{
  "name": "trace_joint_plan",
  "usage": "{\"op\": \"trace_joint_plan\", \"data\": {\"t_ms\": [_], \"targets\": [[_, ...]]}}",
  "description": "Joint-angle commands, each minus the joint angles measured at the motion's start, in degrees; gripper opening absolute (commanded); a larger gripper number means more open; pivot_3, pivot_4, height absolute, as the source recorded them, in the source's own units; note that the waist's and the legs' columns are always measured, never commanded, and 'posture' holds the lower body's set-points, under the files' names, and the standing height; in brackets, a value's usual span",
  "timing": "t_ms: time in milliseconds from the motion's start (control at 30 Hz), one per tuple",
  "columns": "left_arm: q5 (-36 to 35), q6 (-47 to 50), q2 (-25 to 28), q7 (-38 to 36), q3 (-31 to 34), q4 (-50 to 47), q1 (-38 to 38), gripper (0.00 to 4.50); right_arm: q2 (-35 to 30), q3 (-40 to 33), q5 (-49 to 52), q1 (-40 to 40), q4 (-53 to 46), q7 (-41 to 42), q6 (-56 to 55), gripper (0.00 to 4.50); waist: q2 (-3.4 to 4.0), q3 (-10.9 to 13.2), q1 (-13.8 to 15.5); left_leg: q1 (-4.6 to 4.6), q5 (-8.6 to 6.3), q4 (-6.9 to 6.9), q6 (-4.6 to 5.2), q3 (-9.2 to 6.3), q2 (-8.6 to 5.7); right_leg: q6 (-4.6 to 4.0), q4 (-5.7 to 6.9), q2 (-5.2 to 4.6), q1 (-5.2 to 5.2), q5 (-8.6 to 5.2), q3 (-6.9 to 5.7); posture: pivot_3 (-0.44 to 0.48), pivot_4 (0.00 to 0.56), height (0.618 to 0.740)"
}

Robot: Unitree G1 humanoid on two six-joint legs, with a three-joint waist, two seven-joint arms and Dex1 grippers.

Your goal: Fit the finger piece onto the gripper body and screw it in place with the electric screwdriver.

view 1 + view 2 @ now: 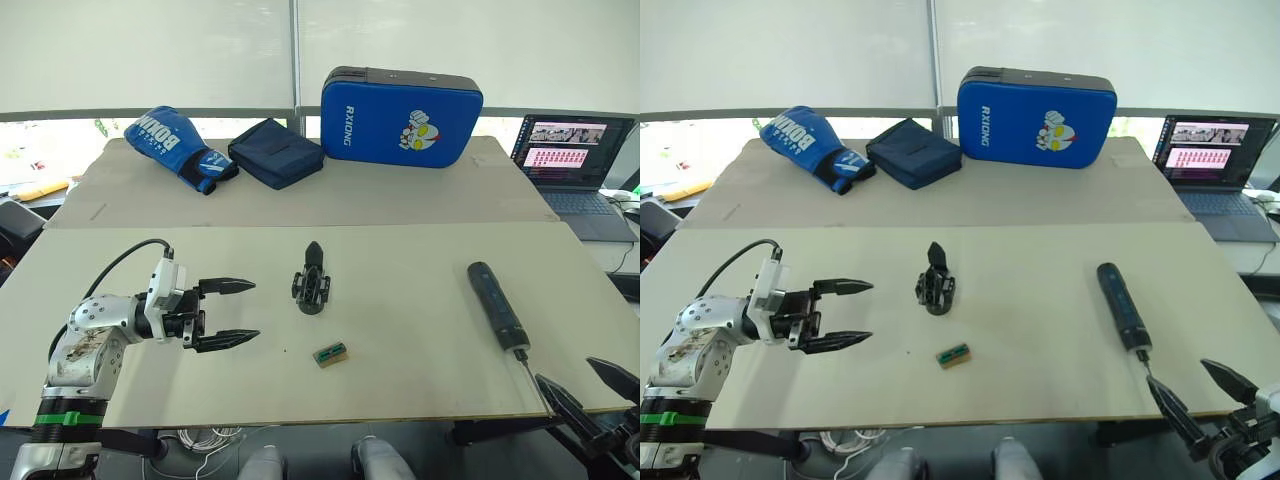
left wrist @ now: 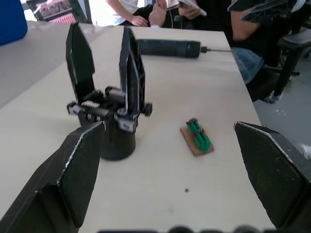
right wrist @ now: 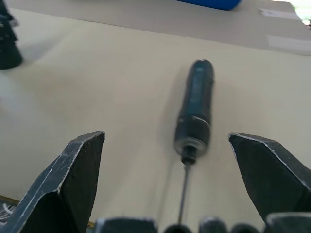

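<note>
Your left gripper [image 1: 232, 312] hovers over the bench [image 1: 420, 370] with its fingers spread wide and nothing between them. The gripper body [image 1: 312, 283] stands on its round base near the bench's middle, to the right of that gripper and well apart from it. In the left wrist view it carries two pointed black fingers upright, side by side; which of them is the finger piece you cannot tell. A small green-and-tan block [image 1: 331, 354] lies just in front of the gripper body, nearer you.

Your right gripper [image 1: 1196, 392] sits at the bench's near right edge, fingers parted, holding nothing. The electric screwdriver [image 1: 497, 304] lies flat on the right side of the bench, its metal bit pointing toward that gripper and reaching in beneath its fingers.

Readable writing: "RXIONG" in white on the blue pad [image 1: 402, 103] at the back; "BONM…" on the blue boxing glove [image 1: 179, 146], remainder unclear. A dark blue pouch [image 1: 275, 151] lies between them. A laptop [image 1: 570, 165] is open at the far right, screen text too small to read.
</note>
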Motion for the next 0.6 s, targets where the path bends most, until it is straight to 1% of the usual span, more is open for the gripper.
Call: {"op": "trace_joint_plan", "data": {"t_ms": [33,100,133,200,233,300,367,433,533,600], "targets": [[-2.19,1.77,-0.03,1.14,0.37,-3.64,0.89,4.49,-4.9,-2.5,6.19,-1.79,-2.57,-3.12,5.18,4.5,0.01,0.0,-0.15,0.0,0.0,-0.01,0.0,0.01,0.0,-0.01,0.0,0.01,0.0,0.0,0.0,0.0,0.15,0.74],[-2.5,2.17,-0.31,1.26,-0.23,-4.47,0.85,4.49,-12.58,-3.07,10.13,-4.94,-0.4,-4.96,12.96,4.5,-0.01,0.01,-0.29,0.01,0.0,0.01,0.0,0.07,-0.02,0.0,0.0,0.0,0.01,0.0,0.06,0.0,0.15,0.74],[-2.57,2.15,-0.47,1.26,-0.49,-4.7,0.72,4.49,-16.19,-3.15,10.94,-6.4,0.97,-6.17,16.74,4.5,-0.03,0.02,-0.35,0.01,0.0,0.02,0.0,0.12,-0.04,0.0,0.0,-0.02,0.02,0.0,0.11,0.0,0.15,0.74],[-2.42,1.78,-0.92,1.17,-1.28,-5.01,0.38,4.49,-25.89,-1.65,11.69,-9.99,6.13,-8.82,28.01,4.5,-0.06,0.03,-0.26,0.01,0.0,0.04,0.0,0.17,-0.06,-0.02,-0.03,-0.01,0.08,0.0,0.14,0.0,0.15,0.74],[-2.33,1.6,-1.06,1.12,-1.52,-5.09,0.25,4.49,-28.87,-0.99,11.99,-11.21,7.87,-9.39,31.72,4.5,-0.06,0.04,-0.18,0.01,0.0,0.04,0.0,0.18,-0.09,-0.03,-0.04,-0.02,0.07,0.0,0.16,0.0,0.15,0.74],[-2.2,1.39,-1.31,0.91,-2.08,-5.09,-0.01,4.49,-33.89,1.92,11.51,-15.37,12.47,-8.44,35.06,4.5,-0.11,0.07,0.35,-0.02,0.0,0.0,0.01,0.12,-0.1,-0.03,-0.06,0.02,0.03,0.0,0.11,0.0,0.15,0.74],[-1.91,1.12,-1.56,0.64,-2.87,-4.91,-0.13,4.49,-38.69,8.13,9.3,-21.71,18.93,-7.09,36.41,4.5,-0.14,0.08,0.36,-0.04,-0.01,-0.03,0.02,0.07,-0.08,-0.04,-0.09,0.06,0.01,-0.01,0.05,0.0,0.15,0.74],[-1.79,1.06,-1.75,0.65,-3.51,-5.03,-0.18,4.49,-40.79,14.05,6.83,-27.29,23.85,-6.69,36.65,4.5,-0.15,0.09,0.24,-0.05,-0.01,0.0,0.02,0.16,-0.1,-0.02,-0.1,0.02,0.02,0.01,0.12,0.0,0.15,0.74],[-2.01,1.56,-1.9,0.89,-4.33,-5.57,-0.11,4.49,-39.64,22.09,3.54,-36.1,30.67,-6.7,35.7,4.5,-0.18,0.1,0.16,-0.05,-0.01,0.03,0.02,0.17,-0.1,0.01,-0.13,0.01,0.02,0.03,0.13,0.0,0.15,0.74],[-2.08,1.65,-1.79,0.95,-4.6,-5.7,-0.03,4.49,-38.49,25.38,1.77,-39.67,33.49,-6.34,35.28,4.5,-0.17,0.1,0.25,-0.08,-0.01,0.02,0.02,0.17,-0.11,0.01,-0.13,0.01,-0.01,0.05,0.14,0.0,0.15,0.74]]}}
